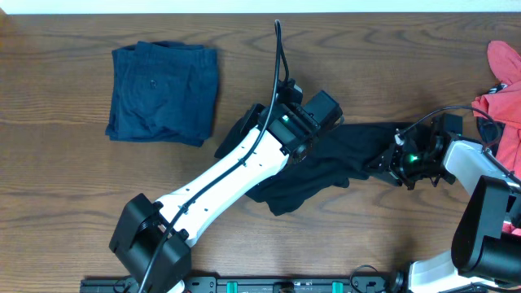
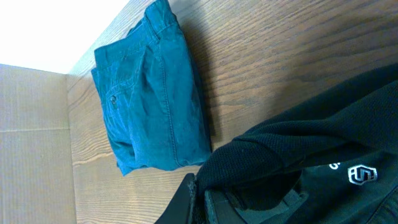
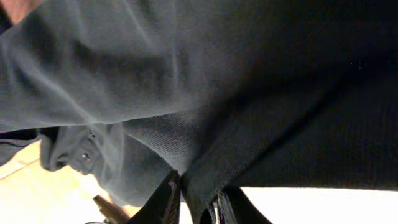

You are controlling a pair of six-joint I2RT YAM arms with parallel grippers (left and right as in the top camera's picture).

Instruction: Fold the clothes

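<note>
Two pincers pinch one long black soft garment (image 1: 342,159) on the brown wood surface (image 1: 65,187).
The left pincer (image 2: 211,202) is closed tight on black cloth (white round logo (image 2: 362,175) just beside it); the right pincer (image 3: 198,196) squeezes a fold between its nearly closed fingers. Folded navy-blue shorts (image 1: 163,91) lie well apart from the left pincer.

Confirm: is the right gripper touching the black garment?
Touching. The right wrist view shows a fold of the black garment running down into the right gripper, pinched between its two fingers with no gap visible.
</note>
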